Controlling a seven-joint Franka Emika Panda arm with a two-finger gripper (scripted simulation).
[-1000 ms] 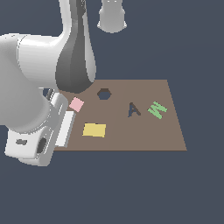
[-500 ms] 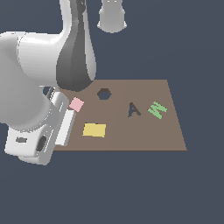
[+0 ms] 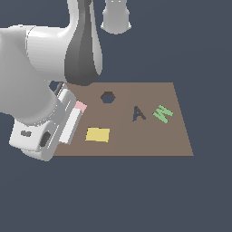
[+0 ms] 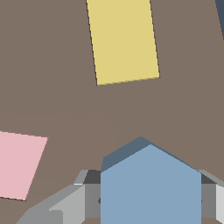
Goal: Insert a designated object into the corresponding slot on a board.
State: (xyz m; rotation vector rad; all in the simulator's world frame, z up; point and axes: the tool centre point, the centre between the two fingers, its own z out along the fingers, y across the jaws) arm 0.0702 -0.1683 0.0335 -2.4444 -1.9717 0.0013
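The gripper [image 4: 148, 201] sits low over the board [image 3: 172, 140], at the exterior view's left edge, and the blue hexagonal block [image 4: 151, 188] fills the gap between its 2 grey fingers [image 4: 65, 205]. The jaws look narrow, flanking the block on both sides; they grip it. The move now, as I judge it: carry the block on toward the hexagon slot [image 3: 108, 97], clear of the pink square [image 4: 17, 164] and yellow rectangle [image 4: 122, 39].

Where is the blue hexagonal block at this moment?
In the wrist view, the blue hexagonal block sits between the gripper fingers, above the brown board, near the pink square.
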